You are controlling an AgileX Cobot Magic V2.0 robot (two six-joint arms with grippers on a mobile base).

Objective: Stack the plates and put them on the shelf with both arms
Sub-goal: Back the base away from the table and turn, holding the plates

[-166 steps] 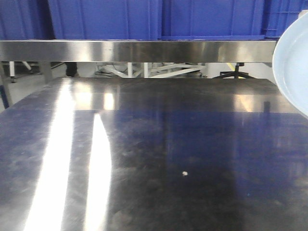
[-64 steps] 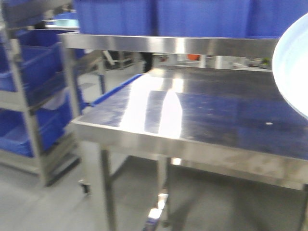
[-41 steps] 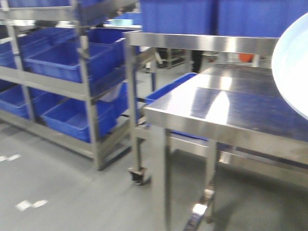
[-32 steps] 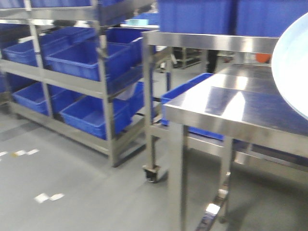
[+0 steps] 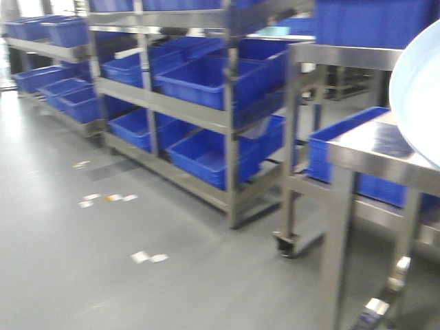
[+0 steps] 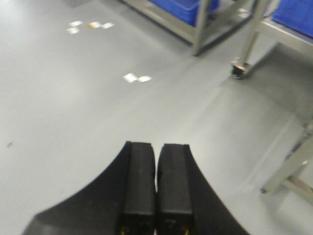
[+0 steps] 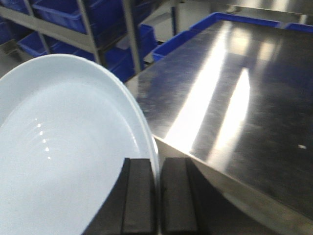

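A glossy pale bluish-white plate (image 7: pixel 63 156) fills the left of the right wrist view, held tilted on edge. My right gripper (image 7: pixel 158 166) is shut on its rim, one pad on each side. The same plate (image 5: pixel 419 103) shows at the right edge of the front view. My left gripper (image 6: pixel 156 152) is shut on nothing and hangs over bare grey floor. The shelf (image 5: pixel 185 113), a stainless-steel rack with blue crates (image 5: pixel 206 75) on its tiers, stands ahead and to the left in the front view.
A steel table (image 7: pixel 234 98) lies just right of the held plate; its corner (image 5: pixel 385 161) shows at the front view's right. A caster wheel (image 5: pixel 287 244) sits between rack and table. Paper scraps (image 5: pixel 148 258) lie on the grey floor.
The front view has swung left, from the steel tabletop to the racks of blue crates and open floor. The plate has stayed at the view's right edge.
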